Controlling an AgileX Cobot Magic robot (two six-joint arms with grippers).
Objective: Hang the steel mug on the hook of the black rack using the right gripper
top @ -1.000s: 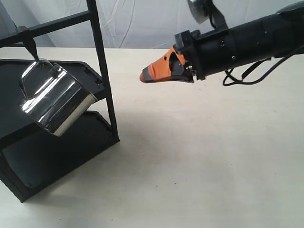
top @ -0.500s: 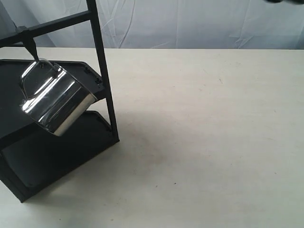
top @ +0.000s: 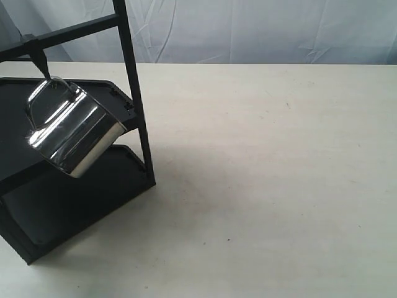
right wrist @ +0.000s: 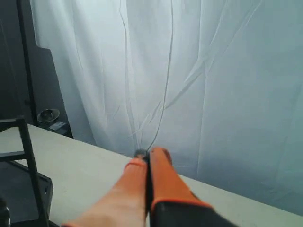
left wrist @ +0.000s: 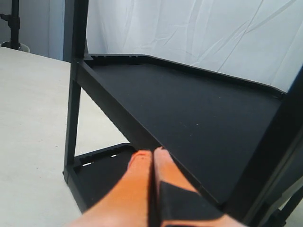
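Note:
The steel mug (top: 73,133) hangs tilted by its thin handle from the hook (top: 42,67) under the top crossbar of the black rack (top: 133,93) at the left of the exterior view. Neither arm appears in that view. In the right wrist view my right gripper (right wrist: 147,158) is shut with nothing between its orange fingers, raised above the table and pointing at the white curtain; a rack post (right wrist: 31,161) stands at that picture's edge. In the left wrist view my left gripper (left wrist: 152,153) is shut and empty, close to the rack's upper tray (left wrist: 189,109).
A white curtain (top: 248,28) hangs behind the pale table (top: 267,174). The rack's lower tray (top: 68,205) sits on the table under the mug. A dark stand with a round base (right wrist: 47,115) is beyond the table's far edge in the right wrist view.
One second ago my right arm reached in from the upper right with its gripper shut, away from the mug. It has since withdrawn out of the exterior view. The mug still hangs on the hook.

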